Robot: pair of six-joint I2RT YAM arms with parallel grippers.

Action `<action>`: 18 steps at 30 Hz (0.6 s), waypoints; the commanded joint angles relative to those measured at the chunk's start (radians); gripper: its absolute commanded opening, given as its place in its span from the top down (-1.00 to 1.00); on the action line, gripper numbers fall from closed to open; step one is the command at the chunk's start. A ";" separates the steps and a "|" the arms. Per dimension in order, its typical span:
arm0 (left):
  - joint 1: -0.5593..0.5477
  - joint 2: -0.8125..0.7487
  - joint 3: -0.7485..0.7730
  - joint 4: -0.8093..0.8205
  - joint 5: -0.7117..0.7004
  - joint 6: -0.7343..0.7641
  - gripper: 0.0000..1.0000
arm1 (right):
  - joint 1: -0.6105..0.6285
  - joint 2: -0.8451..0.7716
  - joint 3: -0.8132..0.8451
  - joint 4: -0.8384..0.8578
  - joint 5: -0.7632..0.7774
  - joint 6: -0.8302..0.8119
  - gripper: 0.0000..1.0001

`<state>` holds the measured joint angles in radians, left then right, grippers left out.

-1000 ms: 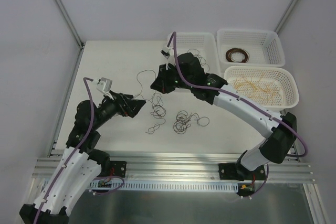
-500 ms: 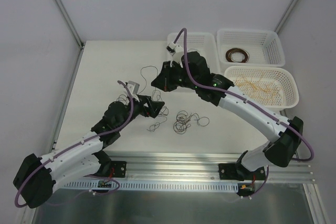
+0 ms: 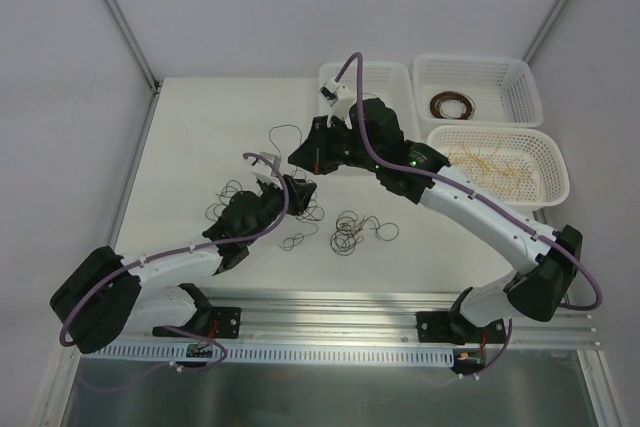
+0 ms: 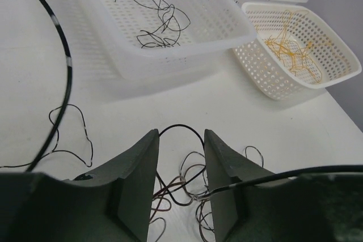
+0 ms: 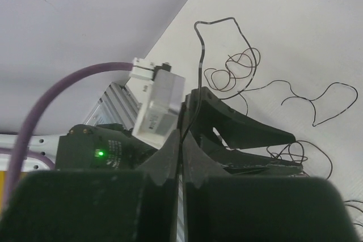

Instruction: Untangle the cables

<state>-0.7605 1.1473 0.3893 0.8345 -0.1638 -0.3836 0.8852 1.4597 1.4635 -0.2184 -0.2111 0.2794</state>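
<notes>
Thin curly cables lie tangled on the white table: one knot (image 3: 349, 231) in the middle and a black and dark brown knot (image 4: 184, 188) between my left fingers. My left gripper (image 3: 303, 192) (image 4: 180, 140) is lowered over that knot, jaws partly apart on either side of the strands, not pinching them. My right gripper (image 3: 298, 160) (image 5: 182, 137) hovers just behind it, shut on one black cable (image 5: 199, 55) that rises from its fingertips and loops down to a small tangle (image 5: 233, 71). A loose black loop (image 3: 222, 198) lies left of my left wrist.
Three white baskets stand at the back right. The left one (image 3: 392, 75) (image 4: 102, 43) holds black wires (image 4: 153, 15), the far one (image 3: 480, 69) a dark brown coil (image 3: 452, 105), the near one (image 3: 500, 137) (image 4: 266, 66) yellow-tan wires (image 4: 289, 46). Metal rails run along the table's left and near edges.
My left arm has swung forward and right onto the tangle under the right gripper, and its jaws have narrowed. The right gripper has stayed shut on its cable, nearly in place.
</notes>
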 commanded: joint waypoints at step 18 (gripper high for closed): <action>-0.020 0.293 -0.116 0.158 -0.131 -0.297 0.53 | -0.114 -0.090 0.285 -0.145 -0.050 -0.057 0.99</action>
<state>-0.7734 1.4181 0.2867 0.9440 -0.2489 -0.6014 0.7990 1.4437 1.6459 -0.3481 -0.2272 0.2447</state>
